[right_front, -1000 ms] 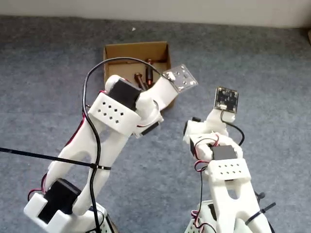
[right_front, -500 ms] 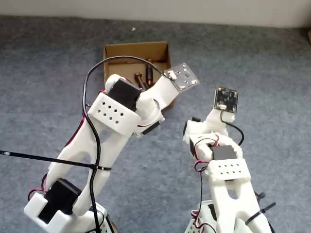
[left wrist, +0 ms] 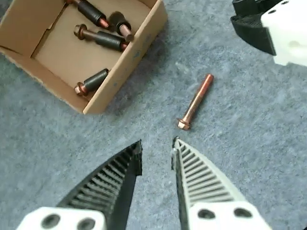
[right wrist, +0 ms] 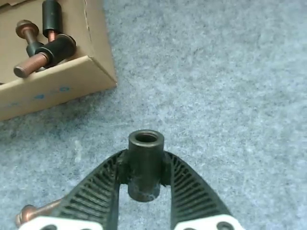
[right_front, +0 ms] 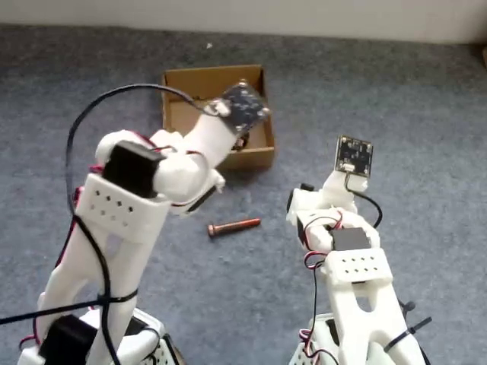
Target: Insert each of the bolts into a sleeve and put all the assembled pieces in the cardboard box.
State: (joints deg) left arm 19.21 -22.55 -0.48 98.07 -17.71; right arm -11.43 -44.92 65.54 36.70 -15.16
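A bare copper bolt point(right_front: 234, 225) lies on the grey carpet in front of the cardboard box point(right_front: 213, 74), between the two arms. In the left wrist view my left gripper point(left wrist: 157, 147) hovers open just short of the bolt's point(left wrist: 195, 101) head, with nothing between its fingers. My right gripper point(right wrist: 145, 160) is shut on a black sleeve point(right wrist: 146, 165), held with its open bore showing, a little above the carpet. The box point(left wrist: 125, 64) holds several bolts seated in black sleeves point(left wrist: 103, 39). The same bolt point(right wrist: 38, 211) shows at the edge of the right wrist view.
The right arm point(right_front: 335, 228) stands right of the bolt, and its dark gripper point(left wrist: 261, 26) shows beyond the bolt in the left wrist view. The left arm point(right_front: 175, 171) reaches over the box's front. Open carpet surrounds the box point(right wrist: 53, 88).
The left arm has swung to the left and its wrist now sits over the box, and the bolt now lies on the carpet. The right arm has stayed still.
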